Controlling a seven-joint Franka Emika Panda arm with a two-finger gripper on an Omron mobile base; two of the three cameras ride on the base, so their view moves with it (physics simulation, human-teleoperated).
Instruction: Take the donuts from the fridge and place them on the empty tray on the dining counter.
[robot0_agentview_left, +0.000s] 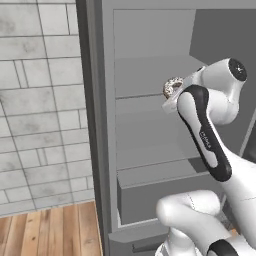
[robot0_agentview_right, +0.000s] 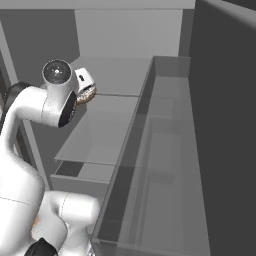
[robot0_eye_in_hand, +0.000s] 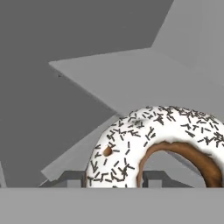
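Now my hand (robot0_eye_in_hand: 114, 178) is closed on the sprinkled donut (robot0_eye_in_hand: 153, 146), its ring standing between my fingertips (robot0_eye_in_hand: 154, 177), raised above the grey shelf (robot0_agentview_left: 145, 102) inside the fridge (robot0_agentview_left: 150, 45). Judging from this, the way out lies straight back toward me, through the open front.

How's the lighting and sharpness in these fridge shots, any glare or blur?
Left base view: flat even light, soft focus, donut small and fuzzy. Right base view: dim grey fridge interior, no glare. Hand view: donut sharp, sprinkles distinct, soft shelf shading.
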